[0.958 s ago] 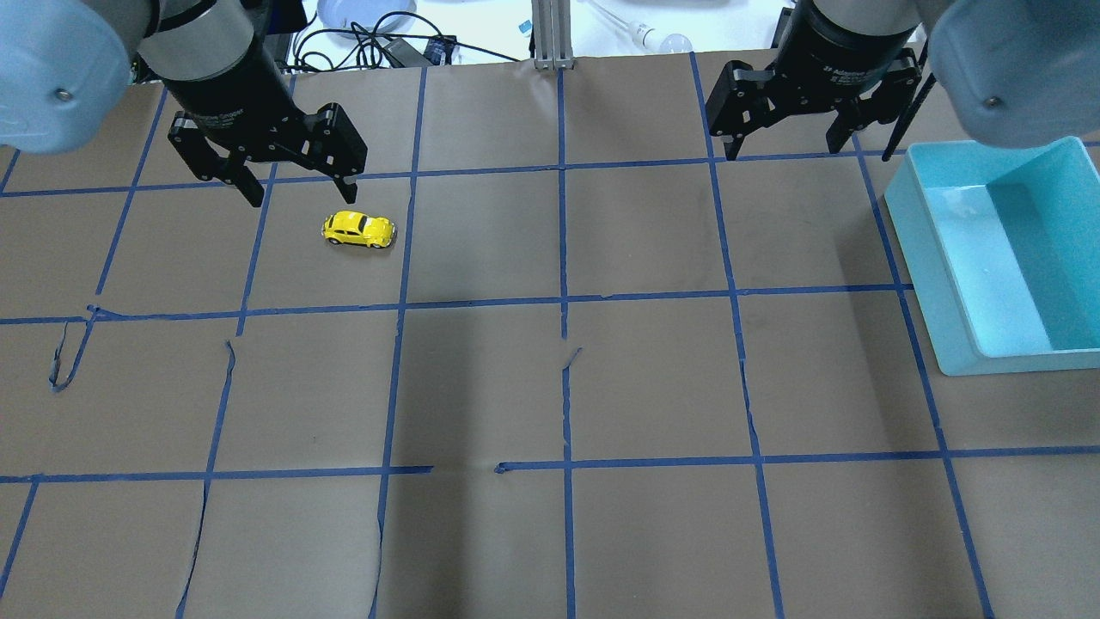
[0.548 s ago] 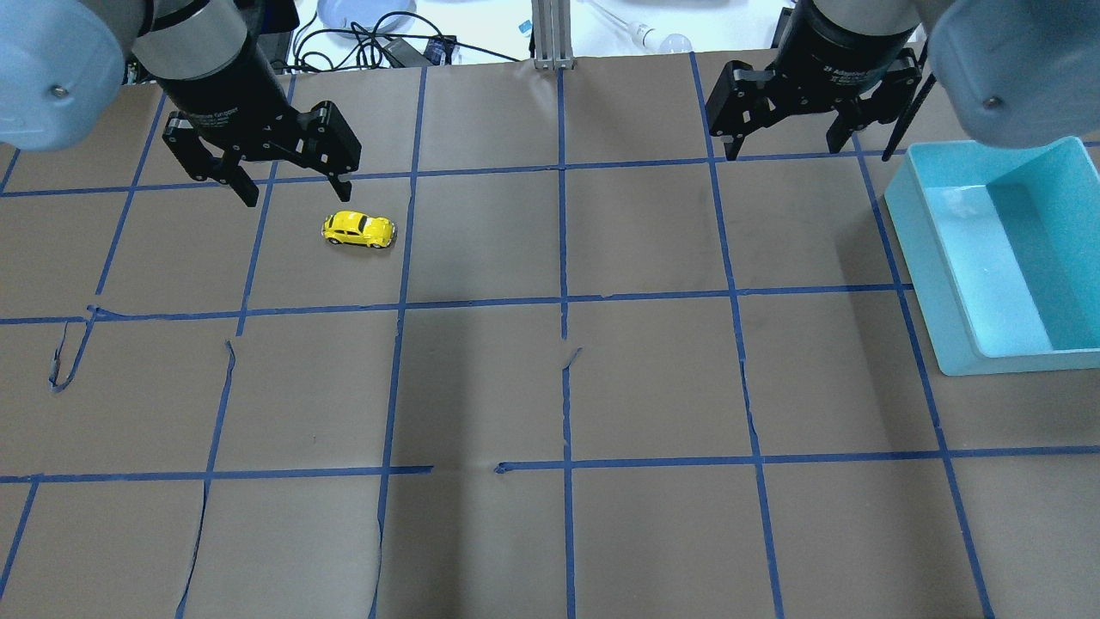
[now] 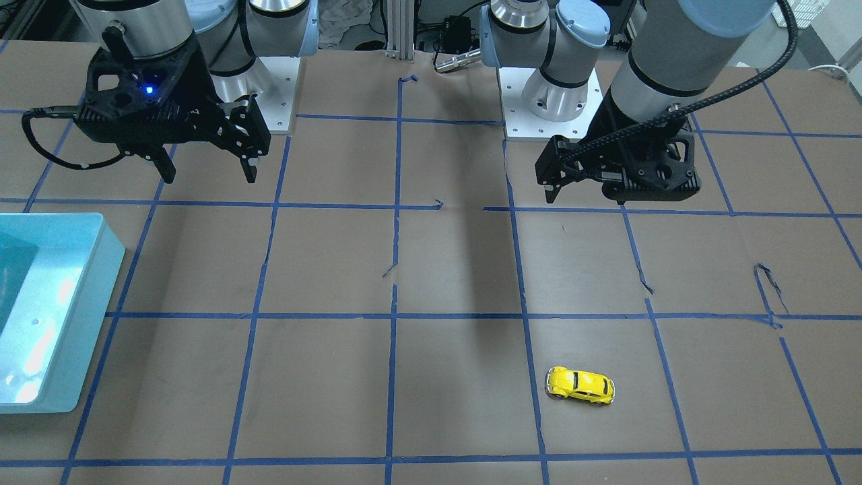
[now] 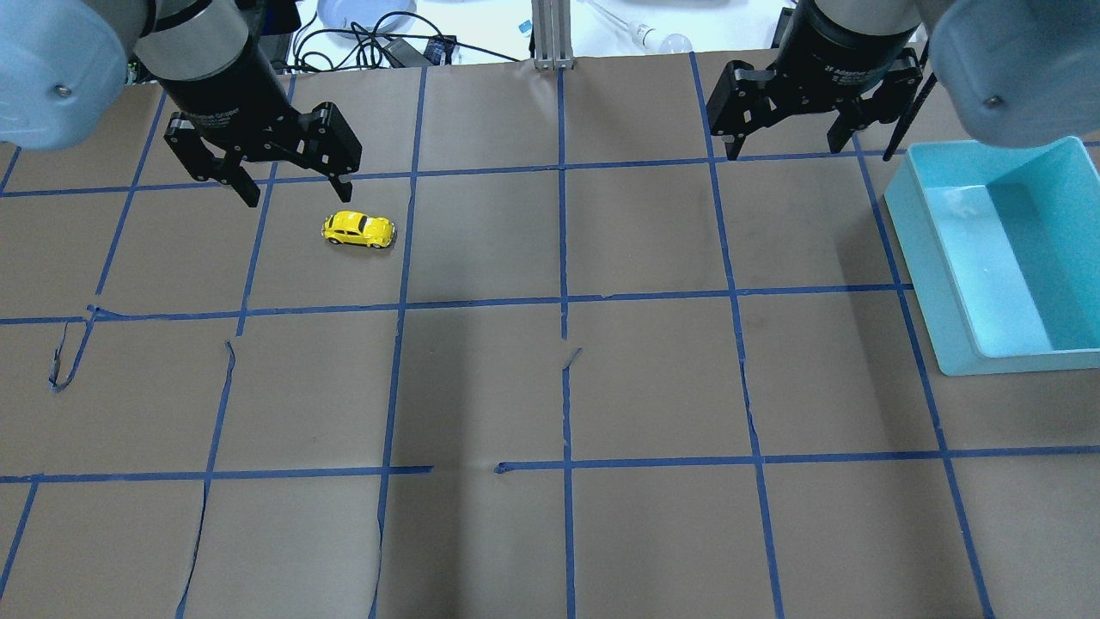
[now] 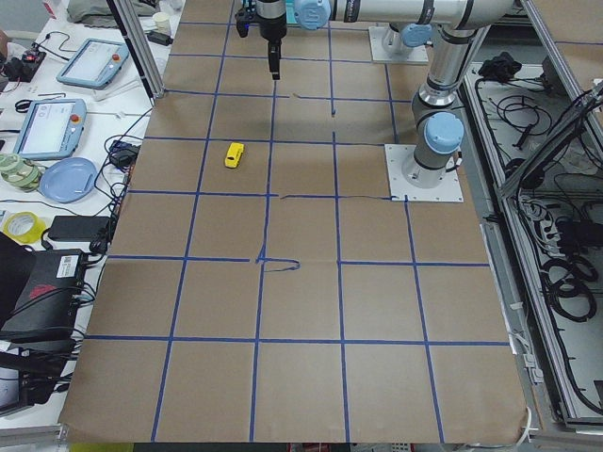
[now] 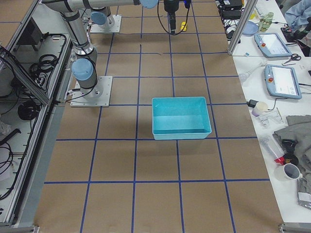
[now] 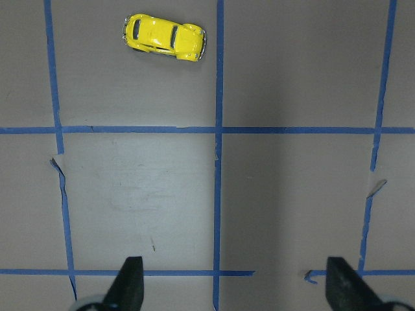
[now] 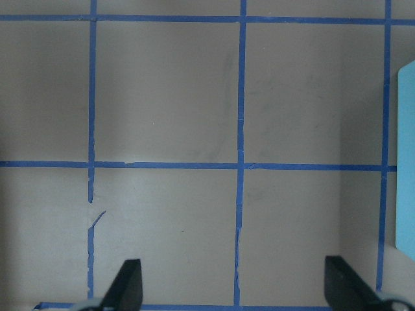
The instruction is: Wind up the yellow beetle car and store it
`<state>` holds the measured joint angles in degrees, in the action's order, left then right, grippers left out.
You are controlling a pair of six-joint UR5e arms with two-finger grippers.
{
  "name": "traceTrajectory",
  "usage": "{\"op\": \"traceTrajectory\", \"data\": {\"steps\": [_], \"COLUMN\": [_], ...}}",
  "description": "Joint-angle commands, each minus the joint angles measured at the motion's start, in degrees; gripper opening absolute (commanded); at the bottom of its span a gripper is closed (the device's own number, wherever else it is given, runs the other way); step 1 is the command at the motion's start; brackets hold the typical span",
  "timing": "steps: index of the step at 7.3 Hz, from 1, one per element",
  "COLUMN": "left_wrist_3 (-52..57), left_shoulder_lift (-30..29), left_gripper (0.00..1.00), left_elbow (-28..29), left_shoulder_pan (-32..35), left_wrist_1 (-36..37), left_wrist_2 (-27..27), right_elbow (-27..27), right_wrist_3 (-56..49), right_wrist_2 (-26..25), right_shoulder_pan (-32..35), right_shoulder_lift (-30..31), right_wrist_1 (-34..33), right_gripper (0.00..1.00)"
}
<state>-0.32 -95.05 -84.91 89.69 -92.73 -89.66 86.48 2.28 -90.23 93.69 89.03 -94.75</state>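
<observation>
on the worktop (image 4: 653, 378), near the empty, wide-open left tool (image 4: 297, 196), the car (image 4: 359, 229) sits on its wheels and may roll off if a finger clips it; the right tool (image 4: 782, 152) gapes empty too.

Item: yellow beetle car (image 4: 359, 229), glossy, dark windows; upright on its wheels, unheld, left half of table (image 4: 601, 387), toward far edge.

The bin (image 3: 84, 316) runs off the front view's left edge; the right wrist view catches only a sliver. Wrist views cut the left hand (image 7: 236, 278) and right hand (image 8: 235, 278) to fingertips. In the side views the car (image 5: 235, 154) is too small for detail.
</observation>
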Motion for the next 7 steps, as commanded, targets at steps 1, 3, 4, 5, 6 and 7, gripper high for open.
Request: {"op": "traceTrajectory", "data": {"steps": [1,3,4,5,6,7], "left_wrist_3": [-0.29,-0.38,-0.38,-0.3,-0.04,-0.47], "left_shoulder_lift": [-0.14,-0.14,-0.14,-0.14,-0.05,0.04], "left_gripper": [1.0,1.0,1.0,1.0,1.0,1.0], "left_elbow": [-0.08,-0.08,-0.08,-0.08,-0.51,-1.39], "left_shoulder_pan": [0.04,0.22,0.22,0.39,0.39,0.39], "left_wrist_1": [0.0,0.0,0.0,-0.09,-0.09,0.09], "left_wrist_2": [0.01,0.01,-0.08,-0.16,-0.6,-0.34], "right_elbow": [0.0,0.0,0.0,0.0,0.0,0.0], "right_wrist_3": [0.0,0.0,0.0,-0.09,-0.09,-0.09], "right_wrist_2": [-0.04,-0.04,-0.04,0.05,-0.04,-0.04], "right_shoulder_pan": [0.0,0.0,0.0,0.0,0.0,0.0], "right_shoulder_lift": [0.0,0.0,0.0,0.0,0.0,0.0], "right_wrist_1": [0.0,0.0,0.0,0.0,0.0,0.0], "right_gripper": [1.0,1.0,1.0,1.0,1.0,1.0]}}
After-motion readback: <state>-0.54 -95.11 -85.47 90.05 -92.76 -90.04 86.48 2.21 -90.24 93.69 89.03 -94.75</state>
